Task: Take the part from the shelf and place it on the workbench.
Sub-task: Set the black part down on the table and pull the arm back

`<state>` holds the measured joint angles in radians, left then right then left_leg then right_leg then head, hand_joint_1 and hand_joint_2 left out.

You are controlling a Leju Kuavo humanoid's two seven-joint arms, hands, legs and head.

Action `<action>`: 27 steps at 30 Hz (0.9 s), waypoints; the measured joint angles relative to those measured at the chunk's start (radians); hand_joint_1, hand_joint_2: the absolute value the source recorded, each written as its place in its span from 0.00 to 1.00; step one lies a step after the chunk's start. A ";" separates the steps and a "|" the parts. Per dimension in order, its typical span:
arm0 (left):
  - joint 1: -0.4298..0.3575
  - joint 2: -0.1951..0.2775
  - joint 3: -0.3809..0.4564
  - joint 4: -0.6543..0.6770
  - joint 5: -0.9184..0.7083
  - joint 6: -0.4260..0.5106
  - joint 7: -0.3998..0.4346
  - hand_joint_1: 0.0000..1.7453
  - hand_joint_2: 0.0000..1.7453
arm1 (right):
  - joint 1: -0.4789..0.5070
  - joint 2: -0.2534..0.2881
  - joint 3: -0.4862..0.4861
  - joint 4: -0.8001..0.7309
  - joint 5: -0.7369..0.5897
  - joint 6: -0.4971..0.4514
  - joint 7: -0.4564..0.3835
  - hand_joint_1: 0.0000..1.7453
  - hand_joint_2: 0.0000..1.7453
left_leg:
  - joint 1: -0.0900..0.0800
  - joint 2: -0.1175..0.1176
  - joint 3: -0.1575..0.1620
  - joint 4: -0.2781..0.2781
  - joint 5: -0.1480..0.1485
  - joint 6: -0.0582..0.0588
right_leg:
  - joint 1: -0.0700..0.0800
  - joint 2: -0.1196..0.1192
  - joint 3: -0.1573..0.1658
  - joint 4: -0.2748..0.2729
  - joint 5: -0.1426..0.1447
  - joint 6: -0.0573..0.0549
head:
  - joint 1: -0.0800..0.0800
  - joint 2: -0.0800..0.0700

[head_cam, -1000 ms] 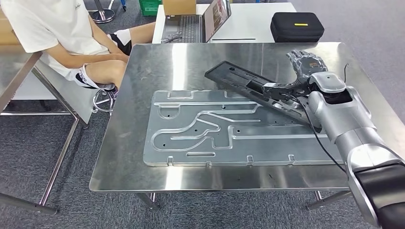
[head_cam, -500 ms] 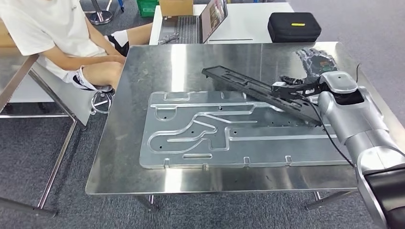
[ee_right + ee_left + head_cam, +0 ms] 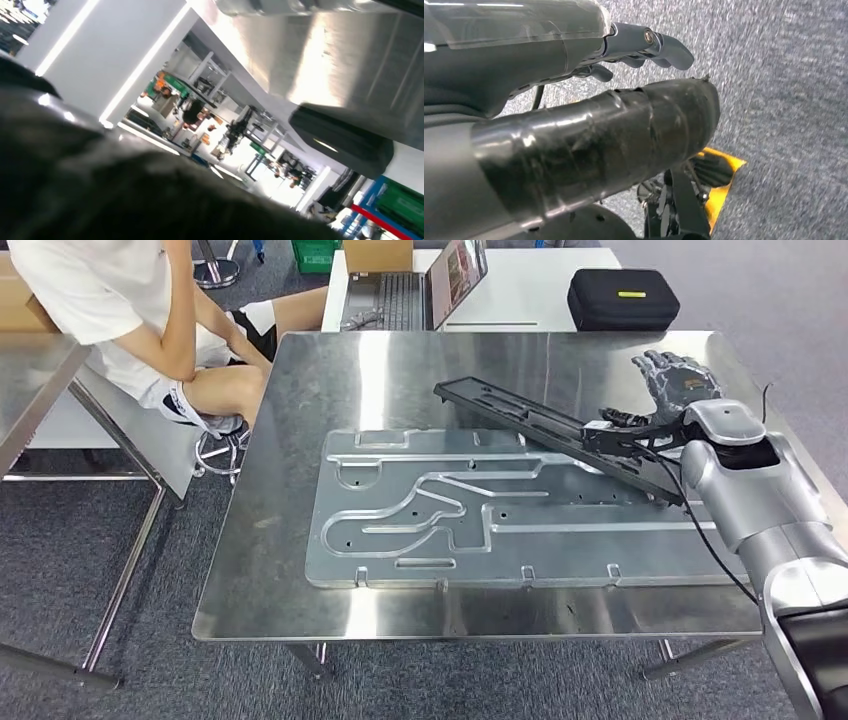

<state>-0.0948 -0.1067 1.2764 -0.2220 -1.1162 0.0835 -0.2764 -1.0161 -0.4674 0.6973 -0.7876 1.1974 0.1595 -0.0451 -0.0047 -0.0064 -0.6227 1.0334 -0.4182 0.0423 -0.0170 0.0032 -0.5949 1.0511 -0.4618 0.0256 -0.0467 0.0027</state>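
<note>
Over on the left a person (image 3: pixel 130 310) sits beside the surface (image 3: pixel 300 390), one forearm raised towards the head now where a second ago both rested along the lap. Our view has swung a little too, so we won't read the shift of the whole picture as things moving.

Centre stage, the big stamped metal plate (image 3: pixel 480 510) lies flat on the steel surface, same spot relative to the edges as before.

Now the action: the long black part (image 3: pixel 540 430) runs diagonally over the plate's far right corner. Its right end is grasped by our right hand (image 3: pixel 650 420), thumb side pinched on it while the other fingers (image 3: pixel 675 375) fan upward. The far end still looks raised off the metal, though we judge the tilt shallower than a second ago, and the hand has drawn back toward the right edge. That tells us we are lowering, not yet letting go.

So the part is over the surface and partly across the plate, still held. What remains, in our judgement, is to bring it down flat and loosen the fingers without dragging it.

Our left hand (image 3: pixel 644 47) hangs over the carpet, fingers curled in on nothing.
</note>
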 joint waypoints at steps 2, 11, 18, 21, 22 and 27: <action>0.001 0.000 0.000 0.000 0.000 0.000 0.001 0.00 0.00 | 0.001 -0.001 0.000 -0.002 0.000 0.000 0.000 0.00 0.00 | -0.002 -0.001 -0.005 -0.001 0.006 -0.011 | 0.001 0.000 -0.005 -0.003 0.008 -0.013 | 0.000 0.000; 0.001 0.000 0.000 0.000 0.000 0.001 0.004 0.00 0.00 | 0.004 -0.001 0.000 -0.006 -0.002 0.000 0.000 0.00 0.00 | 0.011 0.001 -0.031 0.213 -0.170 -0.040 | -0.007 -0.007 -0.077 -0.011 0.074 -0.038 | -0.001 0.000; -0.004 0.001 0.000 0.000 0.000 0.000 0.004 0.00 0.00 | 0.003 -0.007 -0.003 -0.012 -0.002 0.002 -0.002 0.00 0.00 | 0.002 0.000 0.106 -0.021 -0.087 -0.007 | -0.009 -0.007 -0.100 -0.019 0.123 0.006 | 0.000 0.000; -0.004 0.000 0.000 0.000 0.000 0.000 0.007 0.00 0.00 | 0.002 -0.016 -0.003 -0.012 -0.002 0.003 -0.004 0.00 0.00 | 0.006 0.007 0.081 -0.035 -0.044 0.014 | -0.012 -0.005 -0.130 0.054 0.030 0.017 | 0.002 0.000; -0.004 0.000 0.000 0.000 0.000 0.000 0.008 0.00 0.00 | 0.003 -0.019 -0.003 -0.012 -0.002 0.003 -0.004 0.00 0.00 | 0.004 0.007 0.067 -0.035 -0.033 0.018 | -0.012 -0.004 -0.146 0.115 -0.023 0.020 | 0.003 0.000; -0.004 0.000 0.000 0.000 0.000 0.000 0.010 0.00 0.00 | 0.009 -0.021 -0.003 -0.013 -0.003 0.005 -0.006 0.00 0.00 | -0.004 0.009 -0.004 -0.019 0.010 0.019 | -0.009 -0.004 -0.083 0.198 -0.047 0.019 | 0.003 0.000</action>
<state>-0.0991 -0.1069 1.2764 -0.2220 -1.1162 0.0839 -0.2666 -1.0067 -0.4883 0.6943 -0.8002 1.1948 0.1644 -0.0515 -0.0083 0.0022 -0.6263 1.0144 -0.4079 0.0610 -0.0265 -0.0009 -0.6778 1.2494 -0.5089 0.0446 -0.0435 0.0027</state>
